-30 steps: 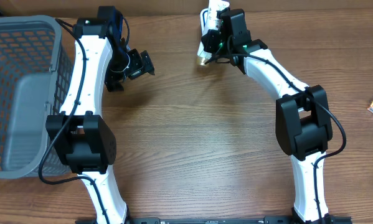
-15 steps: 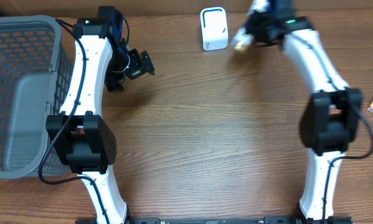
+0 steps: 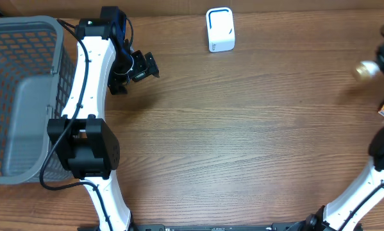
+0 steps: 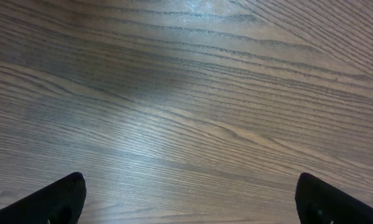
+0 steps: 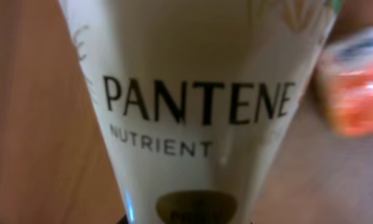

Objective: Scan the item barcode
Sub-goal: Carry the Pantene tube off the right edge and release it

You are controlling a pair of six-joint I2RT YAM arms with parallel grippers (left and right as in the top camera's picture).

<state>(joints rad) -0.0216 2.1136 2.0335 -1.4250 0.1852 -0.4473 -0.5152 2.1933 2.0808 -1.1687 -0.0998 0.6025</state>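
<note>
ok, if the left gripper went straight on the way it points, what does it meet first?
Bare wooden table: the left wrist view shows only wood grain ahead, between the open jaws of the left gripper. Depth is unclear.

Brown wood-grain table (image 3: 243, 141), overhead view; grain runs left to right. Grey mesh basket (image 3: 25, 96) at left end serves as landmark. Right of basket: broad tabletop, evenly lit, matte with faint gloss. Beyond basket's far side: paler tan strip (image 3: 166, 6) along table's far edge, material not discernible. Left wrist view: same grain running diagonally; pale sheen (image 4: 198, 9) of reflected light near top.
</note>
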